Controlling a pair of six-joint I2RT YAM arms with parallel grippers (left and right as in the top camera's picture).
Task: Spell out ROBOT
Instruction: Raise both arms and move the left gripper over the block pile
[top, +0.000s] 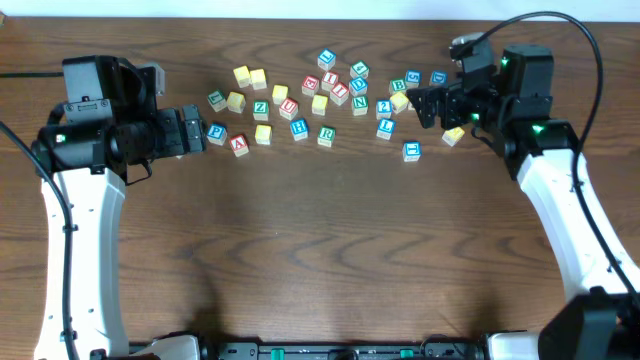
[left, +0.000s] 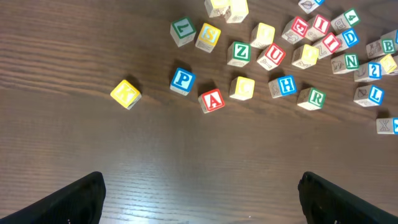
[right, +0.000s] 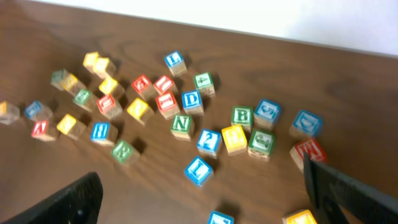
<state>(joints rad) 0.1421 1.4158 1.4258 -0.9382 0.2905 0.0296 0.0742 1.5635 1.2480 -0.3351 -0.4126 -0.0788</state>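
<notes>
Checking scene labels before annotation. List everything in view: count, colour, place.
letter blocks: roughly 28; red, blue, green and yellow faces; scattered on the table's far half
R block: 1, green letter, near edge of the cluster
B block: 1, green letter, right part of the cluster
K block: 1, yellow, alone left of the cluster
table: 1, dark brown wood
left gripper: 1, black, open and empty, left of the blocks
right gripper: 1, black, open and empty, at the cluster's right end
</notes>
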